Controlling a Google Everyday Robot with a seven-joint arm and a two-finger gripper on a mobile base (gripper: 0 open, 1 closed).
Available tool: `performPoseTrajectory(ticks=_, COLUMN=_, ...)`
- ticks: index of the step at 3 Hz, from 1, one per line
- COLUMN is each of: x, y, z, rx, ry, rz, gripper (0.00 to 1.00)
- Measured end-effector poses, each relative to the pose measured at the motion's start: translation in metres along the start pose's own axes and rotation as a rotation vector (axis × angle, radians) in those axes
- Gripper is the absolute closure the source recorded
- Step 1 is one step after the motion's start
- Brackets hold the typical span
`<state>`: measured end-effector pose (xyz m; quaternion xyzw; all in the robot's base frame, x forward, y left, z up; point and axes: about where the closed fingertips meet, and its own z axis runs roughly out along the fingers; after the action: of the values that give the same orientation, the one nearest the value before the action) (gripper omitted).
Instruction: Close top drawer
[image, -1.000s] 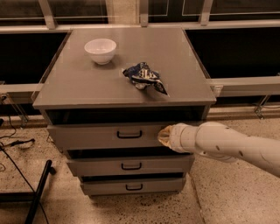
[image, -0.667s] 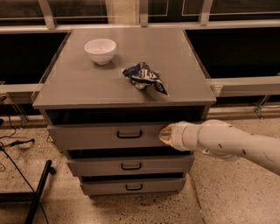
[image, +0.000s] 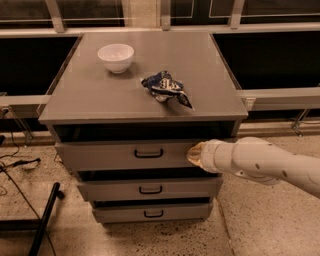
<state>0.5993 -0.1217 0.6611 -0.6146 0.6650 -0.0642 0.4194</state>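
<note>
The top drawer (image: 100, 156) is a wide grey metal front with a small black wire handle (image: 148, 153) at its centre. It stands pulled out a little from the grey cabinet, with a dark gap above it. My gripper (image: 194, 154) comes in from the right on a thick white arm (image: 260, 162). Its tip rests against the right part of the drawer front, to the right of the handle.
A white bowl (image: 116, 57) and a crumpled blue and white chip bag (image: 165, 88) lie on the cabinet top (image: 100, 100). Two narrower grey drawers (image: 150, 189) sit below. A black stand leg (image: 45, 220) and cables lie on the floor at left.
My gripper has shifted slightly right along the drawer front. The drawer itself shows no clear movement.
</note>
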Motion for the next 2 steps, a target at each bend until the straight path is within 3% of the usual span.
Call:
performPoseTrajectory(ticks=1, x=-0.003, y=0.011, z=-0.005, rx=-0.094, ry=-0.059, rz=0.026, gripper=1.0)
performPoseTrajectory(ticks=2, x=0.02, y=-0.019, z=-0.019, rx=-0.113, ry=-0.133, rz=0.098, gripper=1.0)
